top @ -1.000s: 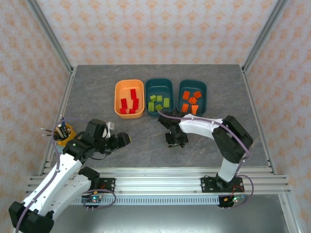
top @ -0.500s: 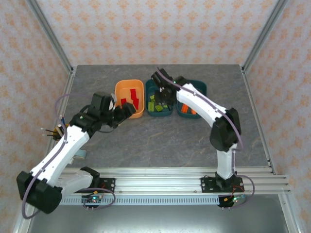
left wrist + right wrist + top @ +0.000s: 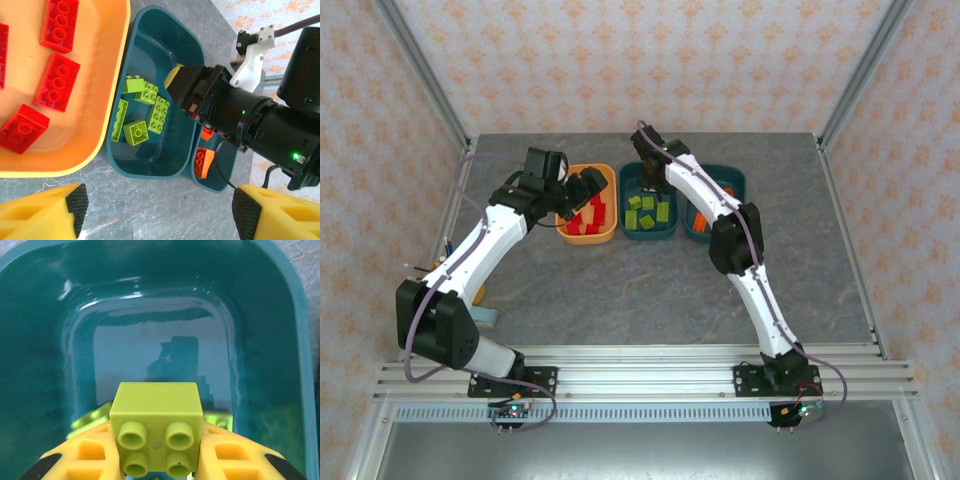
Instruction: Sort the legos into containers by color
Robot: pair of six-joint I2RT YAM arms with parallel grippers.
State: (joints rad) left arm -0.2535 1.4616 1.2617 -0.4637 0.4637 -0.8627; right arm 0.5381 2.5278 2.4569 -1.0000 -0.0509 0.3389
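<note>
Right pincer [image 3: 156, 455] pinched 1 yellow-green brick [image 3: 156, 407] by its flat sides over the teal tray [image 3: 35, 340]: light, rigid, probably slick. The left pincer [image 3: 157, 207] hung spread.

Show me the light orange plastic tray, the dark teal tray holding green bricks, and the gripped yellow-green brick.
Light orange plastic tray [image 3: 107, 85]: left wrist view, inner side wall.
Dark teal plastic tray [image 3: 171, 149]: left wrist view, bare floor.
Gripped yellow-green plastic brick [image 3: 156, 430]: right wrist view, studded face.

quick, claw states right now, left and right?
Left claw: open, holding nothing.
Right claw: closed on a yellow-green lego, above the middle teal tray.
</note>
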